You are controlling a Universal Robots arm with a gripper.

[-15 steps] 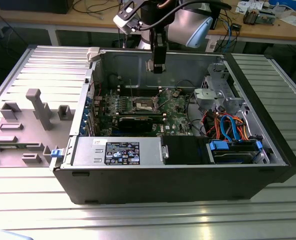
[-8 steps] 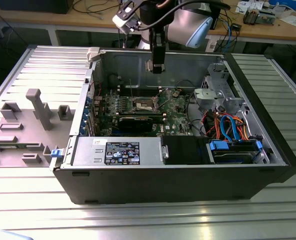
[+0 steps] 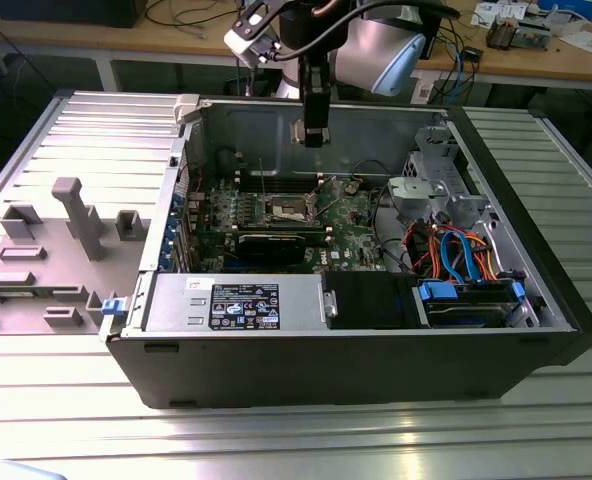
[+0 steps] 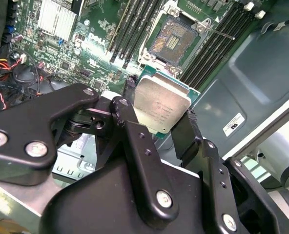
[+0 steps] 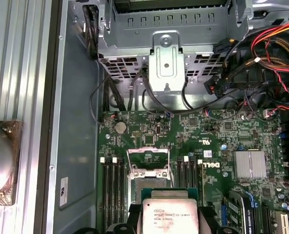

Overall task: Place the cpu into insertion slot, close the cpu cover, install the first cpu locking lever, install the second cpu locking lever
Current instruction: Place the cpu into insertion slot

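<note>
My gripper [image 4: 160, 111] is shut on the cpu [image 4: 161, 102], its black fingers [image 4: 128, 97] pressing two opposite edges of the silver-topped chip. The cpu hangs above the green motherboard, a little off to one side of the insertion slot [image 4: 175, 40], whose pin field lies uncovered. In the first wrist view the cpu [image 5: 170, 217] sits just beside the insertion slot [image 5: 148, 184], and the cpu cover [image 5: 148, 158] stands swung up at the slot's far edge. In the exterior view the gripper [image 3: 313, 132] hovers high inside the open computer case over the insertion slot [image 3: 288, 208].
Black memory slots [image 4: 210, 41] flank the socket on both sides. A silver heatsink [image 5: 250, 165] and a long black card [image 3: 271, 243] sit nearby. A metal drive cage [image 5: 166, 46] with bundled cables [image 3: 456, 250] fills one end of the case. The case wall [image 3: 266, 115] stands behind the gripper.
</note>
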